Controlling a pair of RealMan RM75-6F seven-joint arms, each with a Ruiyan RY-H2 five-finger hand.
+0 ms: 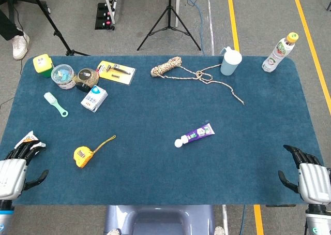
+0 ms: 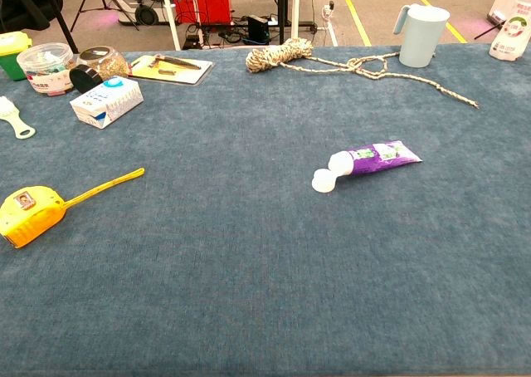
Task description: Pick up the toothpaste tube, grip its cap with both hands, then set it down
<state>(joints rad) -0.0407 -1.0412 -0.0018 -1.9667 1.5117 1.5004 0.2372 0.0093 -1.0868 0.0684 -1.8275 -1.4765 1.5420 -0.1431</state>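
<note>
Two hands, both empty, hover over the near corners of the blue table (image 1: 155,157): left hand (image 1: 18,165) at the near-left corner, right hand (image 1: 307,174) at the near-right, each with fingers apart and lightly curled, holding nothing; neither shows in the chest view. One toothpaste tube (image 1: 196,134) lies flat between them, ahead of both and nearer the right hand, so forward and inward from that hand, well apart from either. Long axis runs on a slant: white cap (image 1: 179,142) end points toward the near-left, crimped tail toward the far-right. The cap looks flipped open, lying just beside the nozzle; hinge too small to tell. Judgement: right hand has the shorter reach, but the cap faces the left side. Counted, large to small, all further from the hands than the tube or off to the left: one rope (image 1: 178,69), one bottle (image 1: 278,52), one pitcher (image 1: 230,61), one yellow card of tools (image 1: 116,71), one small carton (image 1: 94,98), two jars (image 1: 75,76), one green-and-yellow tub (image 1: 43,64), one tape measure (image 1: 83,156), one small brush (image 1: 55,104).
</note>
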